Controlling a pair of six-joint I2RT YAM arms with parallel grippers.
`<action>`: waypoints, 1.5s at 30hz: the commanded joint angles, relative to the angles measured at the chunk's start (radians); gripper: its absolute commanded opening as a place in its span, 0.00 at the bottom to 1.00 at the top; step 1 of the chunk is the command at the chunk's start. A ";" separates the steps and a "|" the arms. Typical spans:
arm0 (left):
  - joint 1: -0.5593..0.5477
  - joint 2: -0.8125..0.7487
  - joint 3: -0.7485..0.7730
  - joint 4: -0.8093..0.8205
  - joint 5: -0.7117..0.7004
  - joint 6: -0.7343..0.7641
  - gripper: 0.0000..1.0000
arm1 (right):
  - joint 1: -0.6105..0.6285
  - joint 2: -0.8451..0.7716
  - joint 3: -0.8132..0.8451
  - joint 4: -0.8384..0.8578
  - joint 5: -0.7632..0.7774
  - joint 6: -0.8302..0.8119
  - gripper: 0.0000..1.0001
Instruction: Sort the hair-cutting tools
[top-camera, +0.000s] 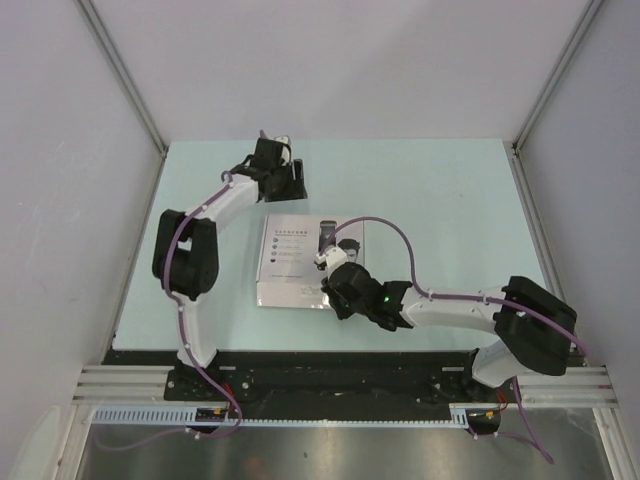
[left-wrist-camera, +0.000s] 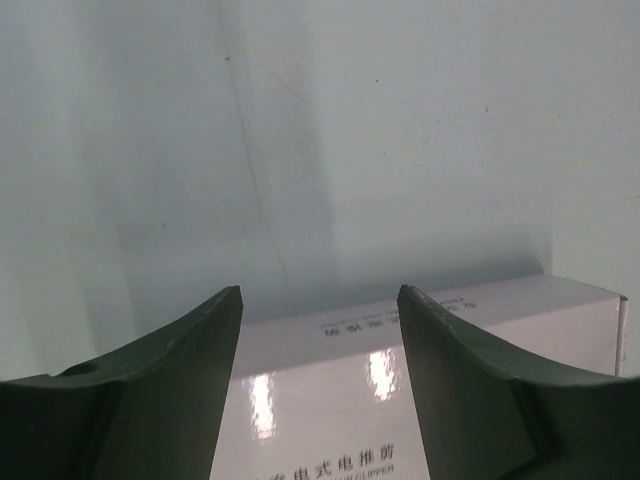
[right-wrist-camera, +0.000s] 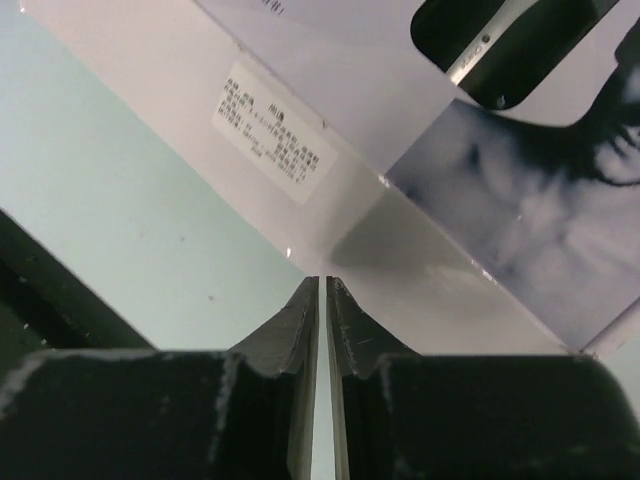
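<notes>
Plainly, none of the hair-cutting tools lies loose in view; the only clipper to be seen is the one printed on the flat, glossy white cardboard box (top-camera: 290, 270), so the tools are most likely inside that box, though the pictures cannot settle it. By my reckoning the clipper would be the dense, rigid, smooth-shelled piece, best taken across the middle of its body, clear of the blade end; the comb guards would be light, hard plastic with thin teeth, better pinched by the solid back; the brush is thin and apt to roll; the cable is limp and wants gripping at its bundle. At the box's near right corner the right gripper (right-wrist-camera: 322, 290) has its jaws pressed together to a hairline slit, nothing visibly pinched; it sits just beside the box's edge, touching or not I cannot tell. Beyond the box's far left corner the left gripper (left-wrist-camera: 320, 292) stands spread and empty. Pale green tabletop (top-camera: 450, 200) surrounds the box.
</notes>
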 joint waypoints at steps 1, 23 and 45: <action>0.005 0.085 0.131 0.034 0.107 0.023 0.69 | 0.003 0.049 0.008 0.154 0.088 -0.048 0.11; -0.054 0.248 0.104 0.036 0.362 0.145 0.58 | -0.040 0.247 0.012 0.383 0.285 -0.046 0.11; -0.067 0.093 -0.168 0.034 0.336 0.041 0.47 | -0.250 0.230 -0.006 0.337 0.306 0.058 0.13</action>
